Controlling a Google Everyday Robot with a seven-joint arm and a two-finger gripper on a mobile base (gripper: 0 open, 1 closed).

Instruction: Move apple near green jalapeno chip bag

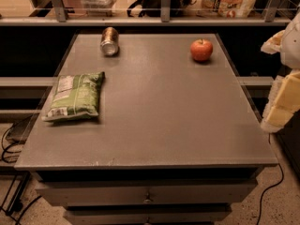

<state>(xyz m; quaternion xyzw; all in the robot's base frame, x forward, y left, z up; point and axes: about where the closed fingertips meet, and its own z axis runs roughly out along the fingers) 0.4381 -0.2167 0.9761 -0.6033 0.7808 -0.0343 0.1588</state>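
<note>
Tabletop (154, 125): carries both things.
Green jalapeno chip bag (74, 96): lies flat at the left edge; set the apple down just beside it.
Gripper (282, 102): at the right edge, partly in frame; it is open.
Apple (201, 49): upright at far right, well apart from the bag; grasp around its middle.

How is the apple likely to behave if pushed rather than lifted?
Round and standing stem-up, the apple would probably roll on the flat table. Its smooth-looking skin may slip in a pinch. The gripper sits at the picture's right, off the table, apart from it.
</note>
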